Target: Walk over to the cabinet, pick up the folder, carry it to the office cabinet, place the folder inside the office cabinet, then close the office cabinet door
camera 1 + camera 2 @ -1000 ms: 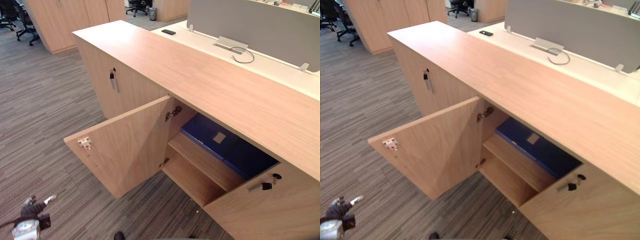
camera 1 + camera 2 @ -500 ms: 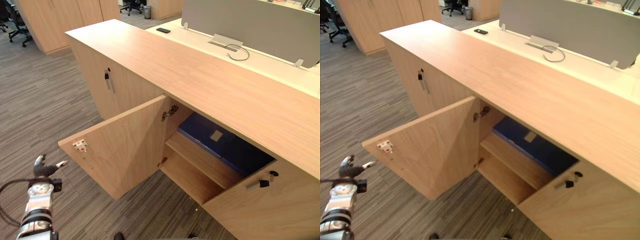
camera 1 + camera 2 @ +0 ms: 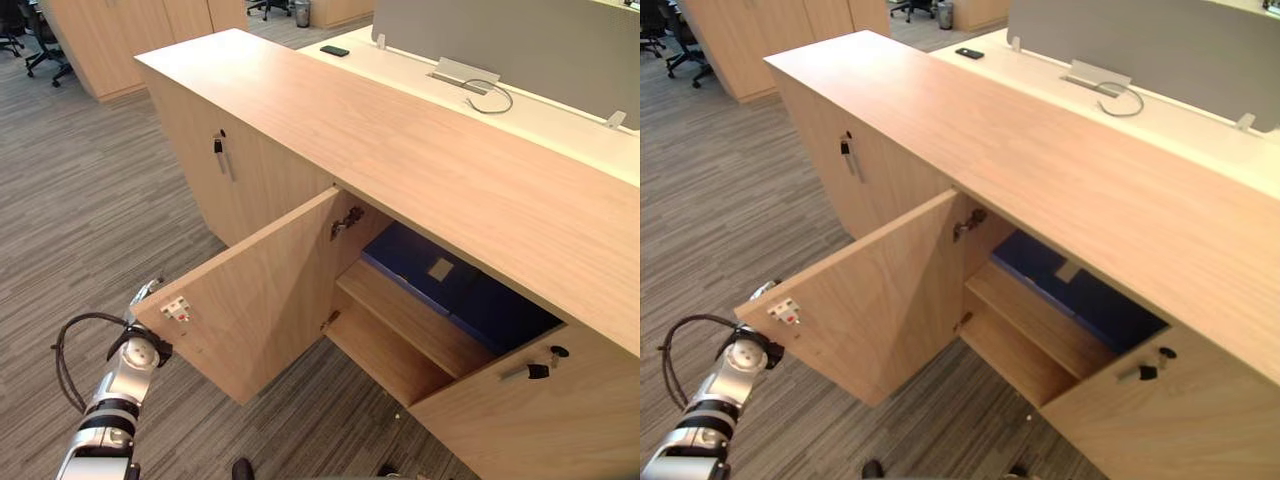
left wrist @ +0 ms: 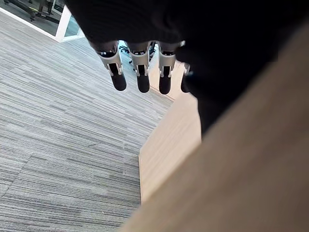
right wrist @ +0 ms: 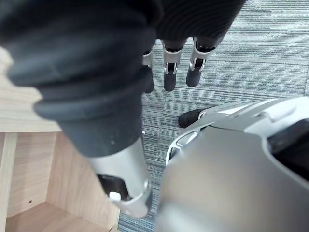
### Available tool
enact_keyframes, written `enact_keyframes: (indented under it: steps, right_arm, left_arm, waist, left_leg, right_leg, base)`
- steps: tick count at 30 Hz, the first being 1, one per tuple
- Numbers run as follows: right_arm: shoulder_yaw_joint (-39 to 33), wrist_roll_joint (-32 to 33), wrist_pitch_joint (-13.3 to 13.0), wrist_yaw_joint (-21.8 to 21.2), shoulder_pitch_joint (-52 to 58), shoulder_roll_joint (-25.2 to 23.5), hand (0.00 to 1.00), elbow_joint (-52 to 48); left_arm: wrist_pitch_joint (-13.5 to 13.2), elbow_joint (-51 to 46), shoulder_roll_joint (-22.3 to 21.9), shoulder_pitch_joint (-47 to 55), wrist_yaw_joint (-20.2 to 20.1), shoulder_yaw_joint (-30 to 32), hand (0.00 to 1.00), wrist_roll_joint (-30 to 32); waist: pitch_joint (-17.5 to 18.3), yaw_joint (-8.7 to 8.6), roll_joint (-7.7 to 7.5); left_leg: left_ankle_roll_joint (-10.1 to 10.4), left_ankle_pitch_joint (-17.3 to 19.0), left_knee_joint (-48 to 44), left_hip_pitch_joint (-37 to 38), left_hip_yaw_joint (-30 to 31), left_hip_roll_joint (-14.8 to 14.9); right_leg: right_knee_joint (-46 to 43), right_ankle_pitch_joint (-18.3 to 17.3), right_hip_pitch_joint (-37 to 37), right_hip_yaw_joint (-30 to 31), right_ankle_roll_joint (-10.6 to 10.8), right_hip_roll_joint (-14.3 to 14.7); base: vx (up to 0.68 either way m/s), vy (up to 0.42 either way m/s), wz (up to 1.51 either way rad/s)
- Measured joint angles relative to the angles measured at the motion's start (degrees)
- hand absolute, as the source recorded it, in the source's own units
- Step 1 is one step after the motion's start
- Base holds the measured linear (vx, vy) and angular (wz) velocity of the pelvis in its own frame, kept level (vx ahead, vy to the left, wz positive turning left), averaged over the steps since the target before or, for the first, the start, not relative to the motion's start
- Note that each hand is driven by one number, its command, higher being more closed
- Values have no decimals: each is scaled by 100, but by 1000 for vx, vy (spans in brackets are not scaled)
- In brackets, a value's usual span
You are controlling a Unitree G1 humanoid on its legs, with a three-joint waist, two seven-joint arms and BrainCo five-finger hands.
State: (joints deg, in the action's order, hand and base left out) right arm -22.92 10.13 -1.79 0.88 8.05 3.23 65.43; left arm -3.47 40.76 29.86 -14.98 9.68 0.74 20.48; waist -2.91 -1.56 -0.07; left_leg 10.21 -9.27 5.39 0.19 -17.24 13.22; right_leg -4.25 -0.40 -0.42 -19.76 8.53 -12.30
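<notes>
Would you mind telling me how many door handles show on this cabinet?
2. One handle on the closed door left of the open door, another on the door right of it. A third may hide on the open door's far face.

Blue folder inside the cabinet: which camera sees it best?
The left eye view: the blue folder lies flat on the cabinet's upper shelf, label up. The right eye view shows it nearly as well. The wrist views face the carpet.
</notes>
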Motion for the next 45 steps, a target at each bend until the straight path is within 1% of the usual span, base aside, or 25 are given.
enact_keyframes:
  steps: [4, 8, 9, 10, 11, 12, 14, 15, 17, 18, 21, 24, 28, 29, 33, 34, 37, 39, 41, 43, 44, 45]
  right_arm:
    - [1, 0, 0, 47, 18, 0, 0, 0]
    - [0, -1, 1, 61, 35, -2, 0, 4]
    - [-1, -2, 1, 62, 32, -2, 0, 2]
    - [-1, -3, 1, 62, 23, -2, 0, 2]
    - [-2, -5, 1, 62, -2, -4, 0, 5]
    - [-3, -4, 2, 62, -5, -6, 0, 4]
    - [-5, -3, 4, 63, -19, -14, 0, 7]
    - [-5, 1, 6, 77, -64, -16, 0, 18]
    - [-6, 11, 8, 96, -121, -39, 0, 50]
    - [-13, 23, 7, 102, -134, -45, 0, 53]
    - [-57, 101, 8, 138, -163, -60, 0, 65]
    - [-137, 150, 16, 141, -164, -90, 0, 91]
    - [-323, 211, 21, 140, -170, -120, 0, 179]
    - [-391, 209, 30, 139, -174, -128, 0, 177]
    - [-478, 211, 46, 136, -173, -168, 0, 172]
    - [-487, 224, 65, 136, -160, -181, 0, 179]
    - [-501, 215, 64, 133, -161, -181, 0, 175]
    - [-513, 222, 64, 114, -159, -166, 0, 174]
    - [-523, 294, 59, 49, -161, -137, 0, 163]
    - [-529, 354, 56, 36, -171, -129, 0, 152]
    - [-530, 355, 56, 37, -171, -122, 0, 115]
    - [-504, 354, 54, 39, -152, -141, 0, 40]
  left_arm:
    - [9, -598, -58, 264, 23, -325, 0, 170]
    - [-19, -1718, -99, 894, 48, -928, 0, 182]
    - [-128, -1960, -96, 1042, -144, -1190, 0, 20]
    - [-192, -2048, -94, 1119, -269, -1339, 0, -72]
    - [-333, -2100, -103, 1231, -513, -1717, 0, -300]
    - [-413, -2124, -111, 1283, -637, -1956, 0, -399]
    - [-511, -2126, -415, 1301, -897, -2543, 0, -642]
    - [-530, -2126, -627, 1301, -1094, -2885, 0, -820]
    - [-600, -2120, -945, 1301, -1335, -3322, 0, -1036]
    - [-608, -2077, -1217, 1305, -1400, -3459, 0, -1162]
    - [-720, -2075, -1468, 1291, -1632, -3768, 0, -1375]
    - [-721, -2074, -1504, 1291, -1788, -3925, 0, -1543]
    - [-720, -2073, -1491, 1301, -1880, -4014, 0, -1620]
    - [-719, -2072, -1494, 1303, -1892, -4034, 0, -1666]
    - [-719, -2072, -1503, 1304, -1966, -4224, 0, -1678]
    - [-719, -2072, -1513, 1304, -2014, -4312, 0, -1678]
    - [-719, -2071, -1594, 1303, -2037, -4431, 0, -1678]
    - [-723, -2051, -1656, 1304, -2042, -4429, 0, -1720]
    - [-740, -1665, -1779, 1305, -2043, -4266, 0, -1883]
    - [-720, -1254, -1862, 1312, -2038, -4055, 0, -1902]
    - [-721, -899, -1910, 1328, -2032, -3833, 0, -1899]
    - [-719, -223, -2070, 1380, -1910, -3295, 0, -1880]
  waist:
    - [-3, 89, -4]
    - [-2, 196, -11]
    - [2, 250, -12]
    - [2, 268, -12]
    - [5, 273, -15]
    - [8, 270, -18]
    - [19, 228, -21]
    - [31, 150, -20]
    - [48, 31, -27]
    - [52, -22, -32]
    - [97, -95, -22]
    - [98, -245, -25]
    - [107, -299, -13]
    - [107, -316, -11]
    - [121, -432, 0]
    - [125, -521, 9]
    - [119, -547, 21]
    - [127, -586, 62]
    - [155, -627, 161]
    - [173, -659, 217]
    - [194, -678, 244]
    - [203, -663, 255]
  left_leg:
    - [-4, -3, 2, -7, 79, -10]
    - [-4, -2, 3, -21, 196, -42]
    - [-5, -1, 3, -24, 203, -50]
    - [-5, -1, 3, -27, 204, -55]
    - [-6, -1, 3, -28, 206, -60]
    - [-6, -1, 3, -28, 205, -60]
    - [-6, -1, 3, -32, 198, -58]
    - [-5, 0, 3, -32, 182, -50]
    - [3, 7, 3, -32, 134, -23]
    - [13, 14, 3, -31, 97, 1]
    - [37, 32, 2, -11, -116, 54]
    - [45, 38, 1, 81, -286, 59]
    - [84, 79, 1, 319, -691, 87]
    - [105, 129, 1, 398, -810, 129]
    - [118, 169, 0, 497, -1160, 175]
    - [119, 171, 0, 496, -1198, 178]
    - [129, 180, -2, 491, -1349, 203]
    - [142, 192, -6, 490, -1358, 231]
    - [155, 222, -36, 485, -1365, 297]
    - [127, 259, -82, 441, -1377, 364]
    - [48, 360, -257, 327, -1373, 448]
    - [-23, 469, -751, 114, -1323, 632]
  right_leg:
    - [26, -12, 50, -63, -19, -7]
    - [109, -17, 154, -200, -25, -26]
    - [113, -17, 159, -209, -25, -34]
    - [115, -17, 158, -210, -25, -38]
    - [116, -17, 158, -211, -25, -43]
    - [119, -17, 157, -210, -25, -43]
    - [123, -16, 146, -204, -25, -40]
    - [131, -15, 136, -195, -26, -31]
    - [137, -11, 124, -156, -31, -2]
    - [139, -6, 88, -112, -37, 24]
    - [136, 25, -45, 72, -43, 81]
    - [138, 35, -58, 201, -47, 92]
    - [142, 64, -79, 517, -84, 137]
    - [142, 81, -123, 630, -105, 190]
    - [141, 143, -293, 951, -154, 269]
    - [134, 155, -364, 992, -147, 276]
    - [122, 197, -468, 1124, -141, 318]
    - [131, 196, -495, 1124, -141, 349]
    - [137, 191, -498, 1122, -147, 415]
    - [133, 175, -540, 1120, -170, 472]
    - [100, 149, -617, 1123, -203, 521]
    - [35, 61, -635, 1141, -304, 594]
  base:
    - [-20, 12, 10]
    - [-5, 10, 15]
    - [5, 14, 12]
    - [0, 19, 3]
    - [0, 0, 0]
    - [0, 0, 0]
    - [-1, 6, -3]
    - [5, 7, -8]
    - [23, 1, -15]
    - [29, -4, -23]
    - [14, -1, -32]
    - [4, 8, -24]
    - [-34, 11, -44]
    - [-83, -3, -52]
    - [-77, -10, -47]
    - [-64, -11, -24]
    - [-49, -20, -25]
    - [-5, -11, -3]
    - [-12, -38, -4]
    - [14, -41, -6]
    - [34, -95, -11]
    - [53, -138, -11]
